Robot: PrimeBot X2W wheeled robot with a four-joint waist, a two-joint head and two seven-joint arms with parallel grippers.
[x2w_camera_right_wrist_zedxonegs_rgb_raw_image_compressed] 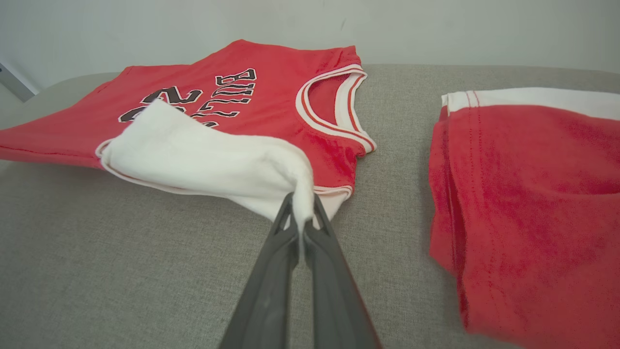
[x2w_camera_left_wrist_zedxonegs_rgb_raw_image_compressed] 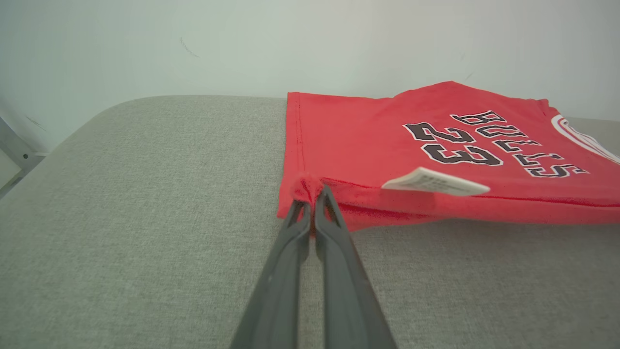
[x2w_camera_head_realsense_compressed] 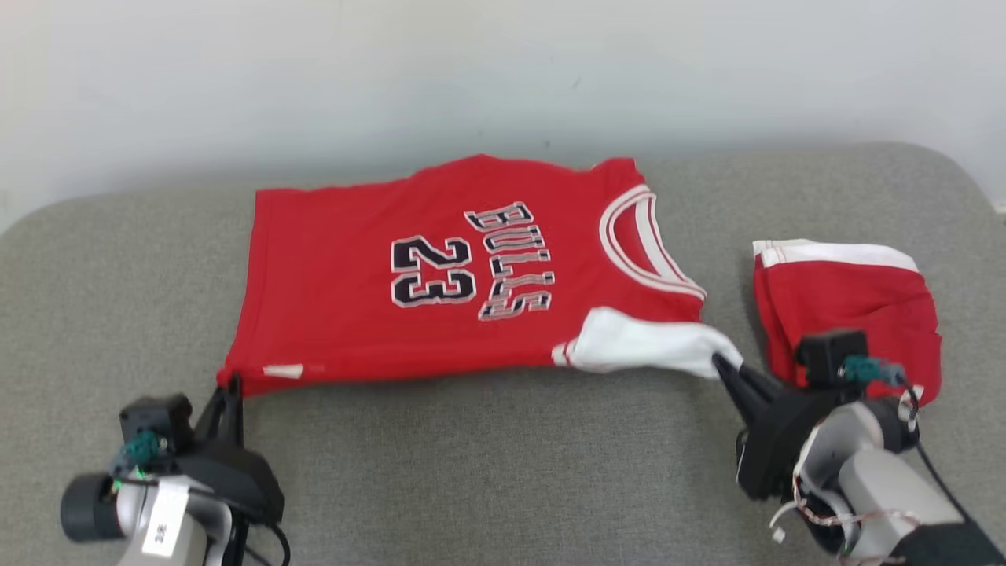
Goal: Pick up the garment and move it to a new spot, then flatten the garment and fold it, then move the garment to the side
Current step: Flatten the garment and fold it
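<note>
Fingers (x2w_camera_left_wrist_zedxonegs_rgb_raw_image_compressed: 286, 261) of the left gripper (x2w_camera_left_wrist_zedxonegs_rgb_raw_image_compressed: 310, 198) pinch the garment (x2w_camera_head_realsense_compressed: 440, 267) at its hem corner; the right gripper (x2w_camera_right_wrist_zedxonegs_rgb_raw_image_compressed: 302, 211) clamps its white flap (x2w_camera_right_wrist_zedxonegs_rgb_raw_image_compressed: 203, 155). With the garment spread on the cushion (x2w_camera_head_realsense_compressed: 471, 472), lift both corners level, keeping even tension.

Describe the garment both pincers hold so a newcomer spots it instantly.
On the grey cushioned surface, the red jersey lies across the middle, its near corners pinched by the left pincer and right pincer. Unlike the folded red garment to its right, it bears "BULLS 23".
</note>
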